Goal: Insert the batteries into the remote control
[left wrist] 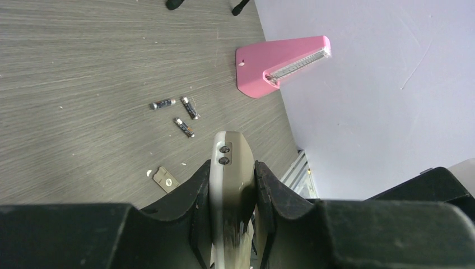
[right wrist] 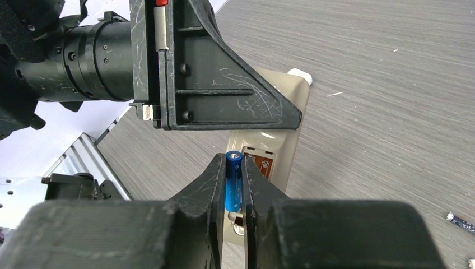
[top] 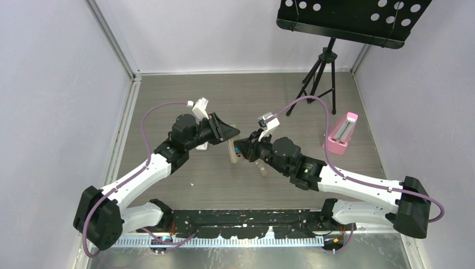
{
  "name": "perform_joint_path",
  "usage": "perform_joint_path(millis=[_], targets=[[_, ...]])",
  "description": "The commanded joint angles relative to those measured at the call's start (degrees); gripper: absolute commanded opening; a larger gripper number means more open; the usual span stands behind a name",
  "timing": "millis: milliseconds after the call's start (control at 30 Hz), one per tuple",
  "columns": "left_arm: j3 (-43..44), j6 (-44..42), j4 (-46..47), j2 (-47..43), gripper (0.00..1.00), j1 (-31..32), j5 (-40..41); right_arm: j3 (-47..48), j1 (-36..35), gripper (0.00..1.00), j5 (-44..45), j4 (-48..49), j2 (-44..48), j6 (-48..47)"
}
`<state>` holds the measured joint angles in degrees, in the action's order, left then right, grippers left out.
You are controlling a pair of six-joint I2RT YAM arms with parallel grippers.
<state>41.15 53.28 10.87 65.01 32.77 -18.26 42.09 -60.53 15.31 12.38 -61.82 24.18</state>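
Both clamped, left gripper (left wrist: 232,166) on remote control (left wrist: 229,147), right gripper (right wrist: 234,163) on blue battery (right wrist: 233,180); seat it squarely in recess (right wrist: 262,163).

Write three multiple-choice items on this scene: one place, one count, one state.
1. Where is the blue battery?
A. lying loose
B. inside the remote control
C. between the fingers of the right gripper

2. How many loose batteries lie on the table in the left wrist view?
A. three
B. one
C. six

3. The left gripper is:
A. open, empty
B. shut on the remote control
C. out of view

Answers: C, the right wrist view shows it pinched there; A, three lie close together; B, its fingers clamp the remote's sides.
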Motion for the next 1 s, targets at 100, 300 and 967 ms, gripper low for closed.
perform_joint_path(millis=[100,300,967], targets=[[4.4,3.3,-0.9,-1.9,0.0,-0.2,-2.3,-1.1,-2.1,0.08,6.3,8.7,-1.6,-4.6],[5.1,4.5,-1.7,-1.8,0.0,-0.2,-3.2,-3.4,-2.7,0.09,7.7,10.7,-1.1,-6.4],[5.8,5.1,-1.4,-0.7,0.0,-0.3,-4.1,-5.4,-3.0,0.24,5.4,9.2,-0.9,-5.6]])
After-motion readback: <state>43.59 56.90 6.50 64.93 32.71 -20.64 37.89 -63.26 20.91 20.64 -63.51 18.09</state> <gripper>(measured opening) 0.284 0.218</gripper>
